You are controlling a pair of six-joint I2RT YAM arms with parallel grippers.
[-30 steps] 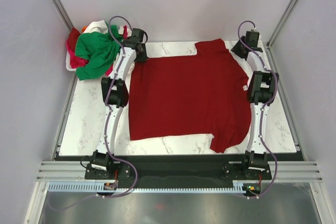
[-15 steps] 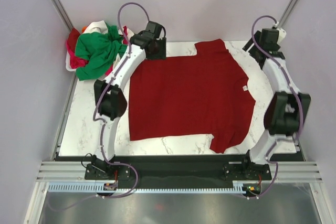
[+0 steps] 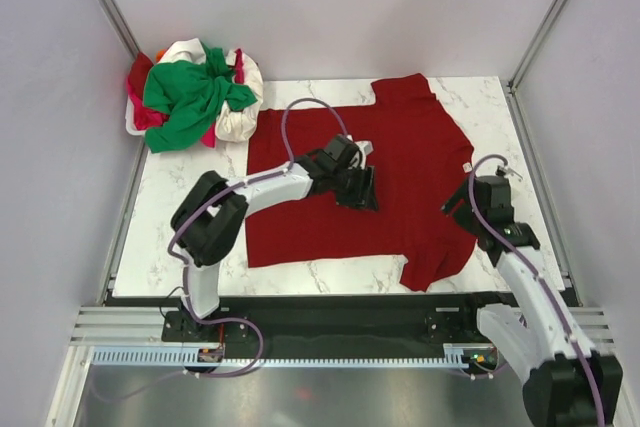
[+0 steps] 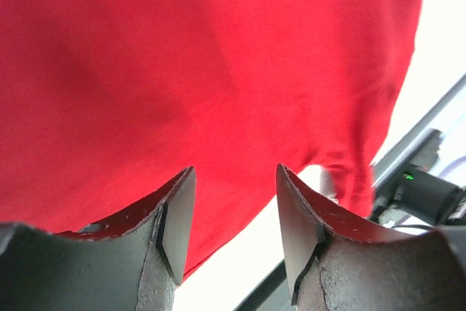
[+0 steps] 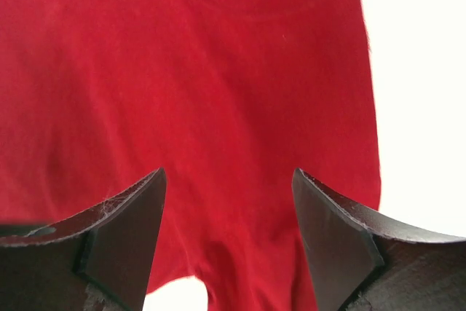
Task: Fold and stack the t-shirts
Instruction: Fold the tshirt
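While the dark red t-shirt (image 3: 420,167) lies flat and unfolded across the marble table (image 3: 160,232) and the other t-shirts (image 3: 188,99) sit heaped at its far-left corner, the left gripper (image 4: 234,172) and right gripper (image 5: 228,172) hang over the red one, jaws apart and empty, so I judge all folding and stacking is yet to do.

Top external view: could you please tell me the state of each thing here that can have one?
dark red t-shirt: spread out flat, not folded
green t-shirt: crumpled, lying on top of the other crumpled shirts
white t-shirt: crumpled, partly under the green one
pinkish-red t-shirt: crumpled, mostly covered
left end effector: open, above the dark red t-shirt, holding nothing
right end effector: open, above the dark red t-shirt, holding nothing
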